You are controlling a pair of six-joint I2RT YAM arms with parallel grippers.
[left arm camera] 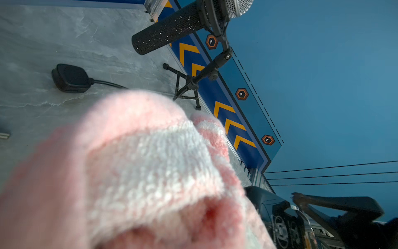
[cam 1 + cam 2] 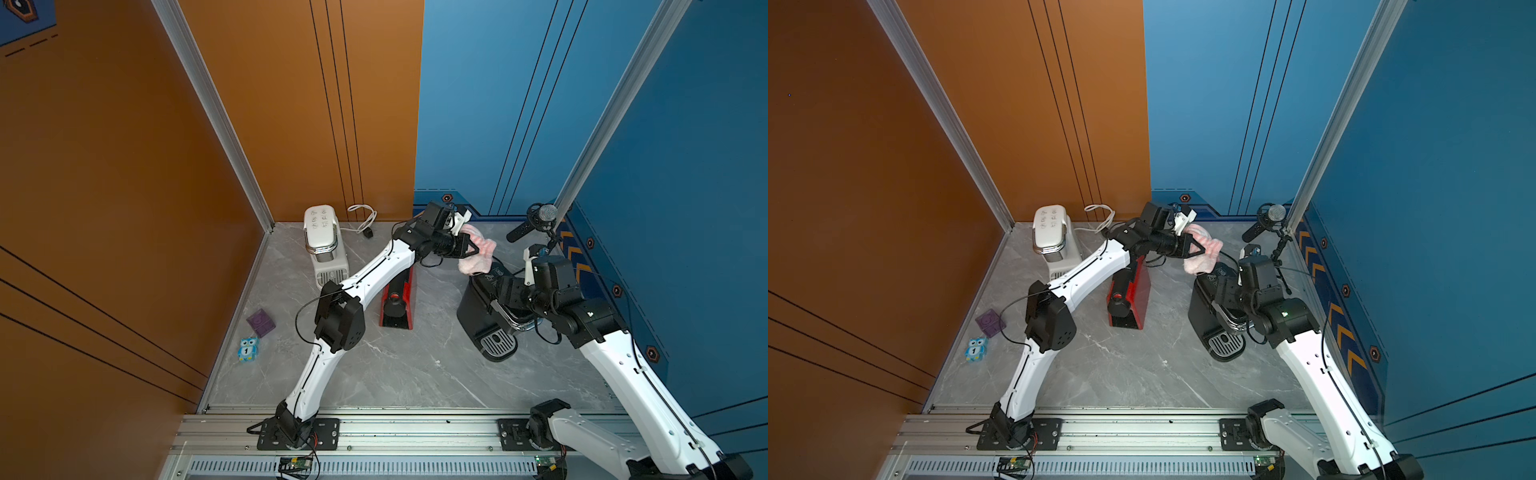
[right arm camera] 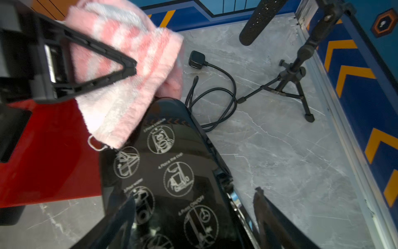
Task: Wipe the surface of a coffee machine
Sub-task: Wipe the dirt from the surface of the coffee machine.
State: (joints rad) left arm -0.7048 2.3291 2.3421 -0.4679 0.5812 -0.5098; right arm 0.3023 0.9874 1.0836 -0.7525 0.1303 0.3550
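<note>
Marble tabletop (image 2: 395, 374), glossy black coffee machine (image 3: 172, 172) with white pictograms; left tool (image 2: 477, 248) tight on pink cloth (image 3: 133, 103), right tool (image 3: 195, 194) spread.

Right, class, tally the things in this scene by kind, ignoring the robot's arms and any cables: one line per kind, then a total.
Coffee machines: 3 (white machine, red machine, black machine)
Toy blocks: 2 (purple block, owl block)
Cloths: 1 (pink cloth)
Stands: 1 (microphone stand)
Total: 7
</note>
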